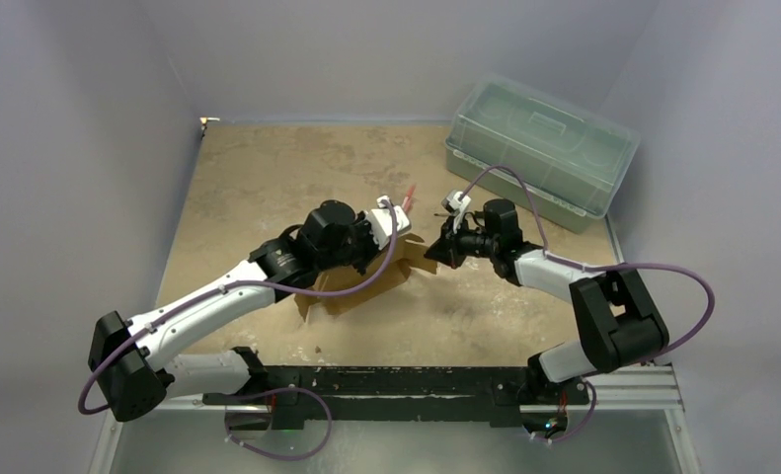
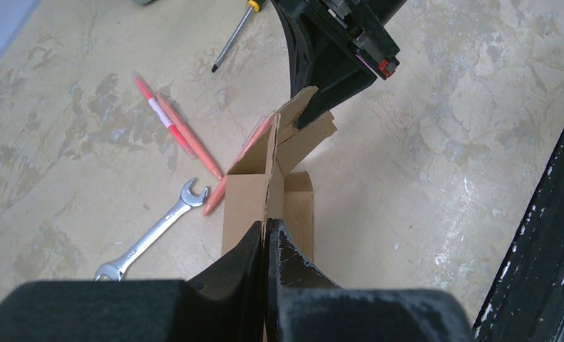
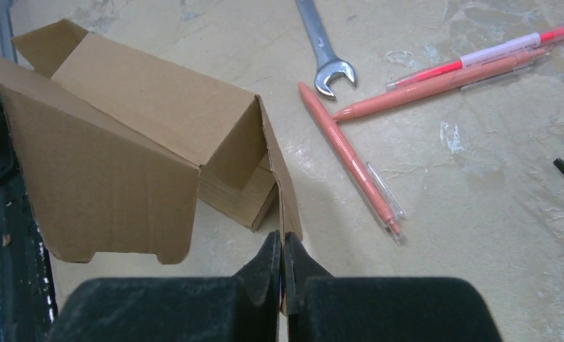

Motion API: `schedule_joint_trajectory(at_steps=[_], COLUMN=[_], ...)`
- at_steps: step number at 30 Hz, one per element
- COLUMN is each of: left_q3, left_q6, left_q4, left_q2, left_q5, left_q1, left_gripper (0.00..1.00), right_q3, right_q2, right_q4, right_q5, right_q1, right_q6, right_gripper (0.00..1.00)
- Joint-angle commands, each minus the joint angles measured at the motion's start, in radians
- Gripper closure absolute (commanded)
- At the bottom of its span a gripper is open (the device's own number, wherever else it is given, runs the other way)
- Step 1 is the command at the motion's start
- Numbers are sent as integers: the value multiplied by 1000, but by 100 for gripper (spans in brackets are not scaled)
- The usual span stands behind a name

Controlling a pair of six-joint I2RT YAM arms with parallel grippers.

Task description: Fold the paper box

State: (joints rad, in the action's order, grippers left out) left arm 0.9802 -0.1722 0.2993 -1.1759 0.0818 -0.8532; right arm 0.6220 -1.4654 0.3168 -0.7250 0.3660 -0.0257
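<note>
Hold steady with left claw (image 2: 267, 242), pinched shut on wall (image 2: 247, 203) of plain brown cardboard paper box (image 3: 122, 92). Swing right claw (image 3: 284, 251), shut on flap (image 3: 282, 178) just ahead, inward along crease.

Matt brown cardboard paper box (image 3: 136, 107), shiny metal wrench (image 3: 322, 44), glossy plastic pens (image 3: 346, 153)

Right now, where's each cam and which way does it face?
Top external: above and behind the bases, looking down on the table; both arms show, meeting at the paper box.
Left wrist: on the left arm, looking along the left gripper, shut on a box wall.
Right wrist: looking along the right gripper, shut on a box flap.
Shared by both wrist views: box, wrench, pink pens.
</note>
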Motion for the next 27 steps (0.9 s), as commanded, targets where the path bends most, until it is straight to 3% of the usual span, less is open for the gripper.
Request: schedule_joint_trajectory(at_steps=[1, 19, 27], left_q3=[-24, -133, -137], left_q6=[45, 164, 164], left_q4=[-47, -141, -131], left_q2=[24, 136, 129], left_q5=[-14, -127, -130], left_q1=[-2, 0, -1], left_gripper=[100, 100, 100], right_q3=[4, -2, -15], right_q2=[-7, -18, 2], right_q4=[17, 21, 36], right_q5=[-1, -77, -102], right_q1=[12, 43, 73], right_q6=[19, 16, -2], right_gripper=[100, 97, 91])
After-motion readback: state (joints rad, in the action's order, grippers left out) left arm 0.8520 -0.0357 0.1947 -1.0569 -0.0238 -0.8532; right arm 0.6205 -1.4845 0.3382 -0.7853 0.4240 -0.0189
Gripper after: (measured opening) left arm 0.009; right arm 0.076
